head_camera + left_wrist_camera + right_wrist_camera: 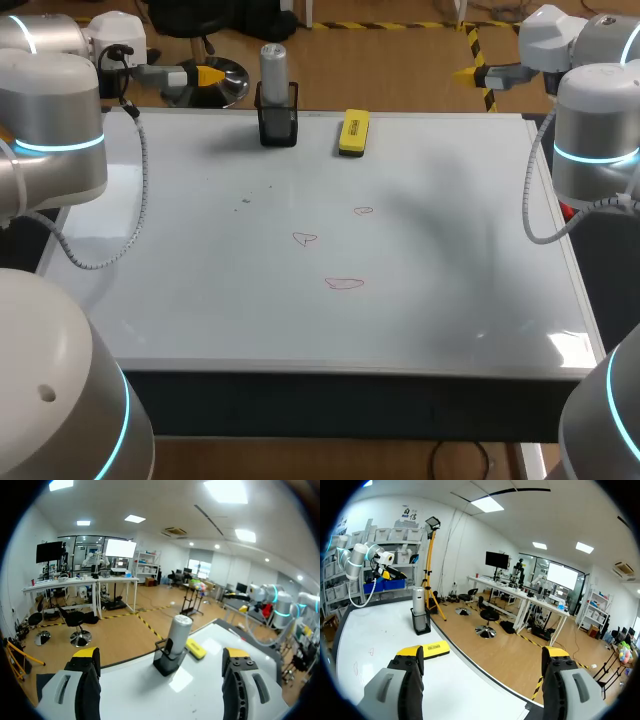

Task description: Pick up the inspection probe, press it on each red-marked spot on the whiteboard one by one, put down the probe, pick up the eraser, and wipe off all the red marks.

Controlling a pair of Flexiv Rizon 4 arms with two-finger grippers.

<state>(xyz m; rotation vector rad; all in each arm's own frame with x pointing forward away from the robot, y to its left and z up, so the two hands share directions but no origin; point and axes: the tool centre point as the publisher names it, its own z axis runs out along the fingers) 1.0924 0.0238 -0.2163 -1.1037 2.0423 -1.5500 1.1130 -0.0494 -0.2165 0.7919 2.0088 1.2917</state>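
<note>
Probe (273, 66) base hidden in holder (278, 126); red marks (344, 283) faint, perhaps three.

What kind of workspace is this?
Likely a robotics lab test bench: left arm and right arm flank a whiteboard bearing red marks, with a probe in a black holder and a yellow eraser.

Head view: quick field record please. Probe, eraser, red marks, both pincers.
probe: upright in black holder, at the far edge of the whiteboard
eraser: yellow, lying flat beside the holder, apart from it
red marks: three, mid-board, none wiped
left pincer: open, empty, past the far edge near the left corner
right pincer: open, empty, past the far edge near the right corner
</note>
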